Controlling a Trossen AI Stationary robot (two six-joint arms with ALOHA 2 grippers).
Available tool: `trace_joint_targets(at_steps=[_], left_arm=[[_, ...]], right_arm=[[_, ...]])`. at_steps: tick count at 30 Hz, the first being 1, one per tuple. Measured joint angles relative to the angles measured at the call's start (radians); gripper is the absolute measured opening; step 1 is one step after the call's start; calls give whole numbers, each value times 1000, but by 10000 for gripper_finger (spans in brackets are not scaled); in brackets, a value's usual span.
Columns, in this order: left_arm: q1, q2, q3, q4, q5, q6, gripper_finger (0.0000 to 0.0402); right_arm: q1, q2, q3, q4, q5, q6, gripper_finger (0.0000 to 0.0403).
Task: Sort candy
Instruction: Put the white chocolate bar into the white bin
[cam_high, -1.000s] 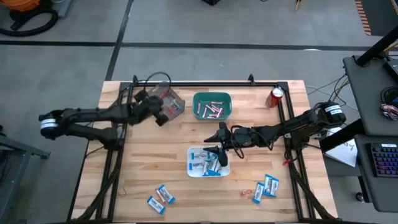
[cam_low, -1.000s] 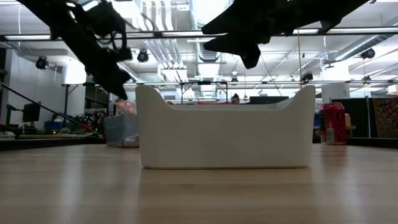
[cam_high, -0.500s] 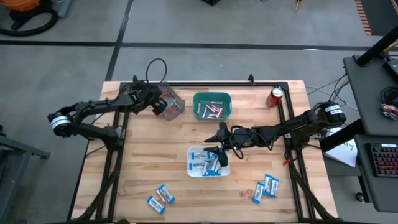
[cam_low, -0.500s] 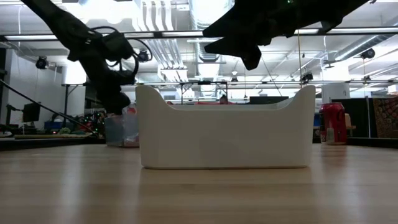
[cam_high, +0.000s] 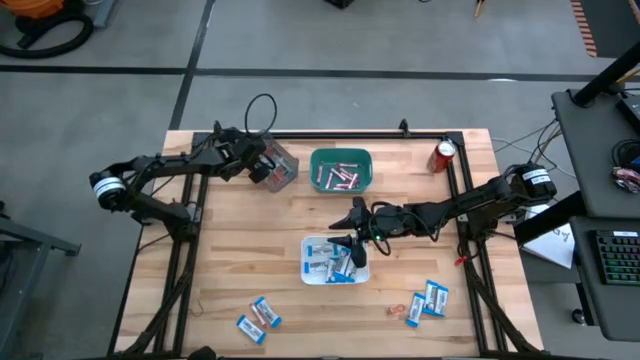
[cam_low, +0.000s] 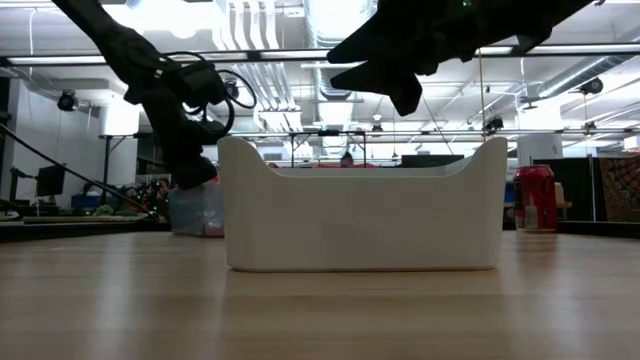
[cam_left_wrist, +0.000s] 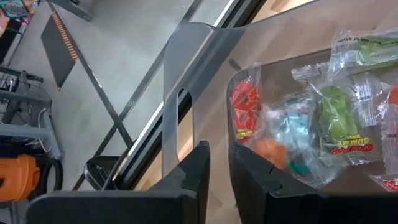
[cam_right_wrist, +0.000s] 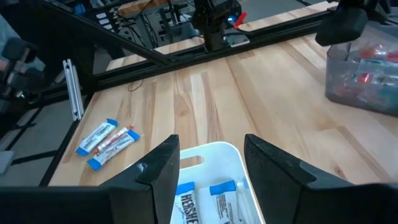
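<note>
Wooden table (cam_high: 230, 255) edge lies beside the left claw (cam_high: 262, 165).

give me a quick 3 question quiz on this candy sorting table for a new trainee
1. True or false: the white bin holds blue-and-white packets.
2. Which gripper hangs over the white bin? A) left B) right C) neither
3. Fill in: the left gripper is at the ___ bin near the table's far-left corner.

Key
1. True.
2. B: the right gripper, jaws open, hangs over the white bin's edge.
3. Clear: it holds mixed wrapped sweets, next to the green bin of pinkish sticks. More packets lie loose on the table's near side.
</note>
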Motion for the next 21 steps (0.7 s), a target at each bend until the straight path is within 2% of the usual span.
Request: trace_joint_targets(at_steps=[6, 12, 16, 21], left_arm=[[0, -18, 18, -57, -6, 9, 71], [-23, -66, 23, -109, -4, -15, 79], [-68, -140, 23, -128, -4, -67, 80], [-187, -258, 21, -128, 9, -141, 80]], right_arm=[[0, 0, 0, -15, 0, 16, 171], [0, -22, 1, -96, -5, 94, 171], [0, -58, 29, -266, -48, 178, 166], [3, -81, 117, -518, -89, 284, 156]])
